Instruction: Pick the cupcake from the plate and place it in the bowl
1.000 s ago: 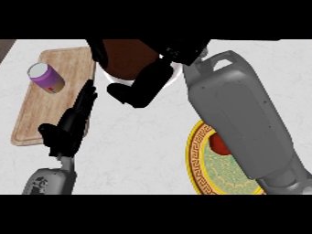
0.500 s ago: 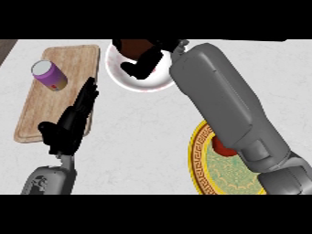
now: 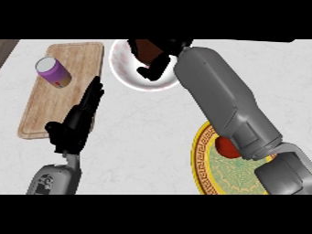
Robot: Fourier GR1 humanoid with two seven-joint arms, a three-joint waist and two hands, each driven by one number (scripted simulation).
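Head view, near to far: your left hand [image 3: 74, 128] rests open, fingers straight, at the cutting board [image 3: 50, 98]'s near right edge, and the patterned plate [image 3: 209, 176] sits at the counter [image 3: 145, 137]'s near right with only a red object [image 3: 224, 147] on it. At the far edge your right hand [image 3: 157, 57] is curled around the brown cupcake [image 3: 145, 45] over the white bowl [image 3: 128, 71]. Risk: opening off-centre could land it on the rim; no readable text on the purple can [image 3: 53, 72].
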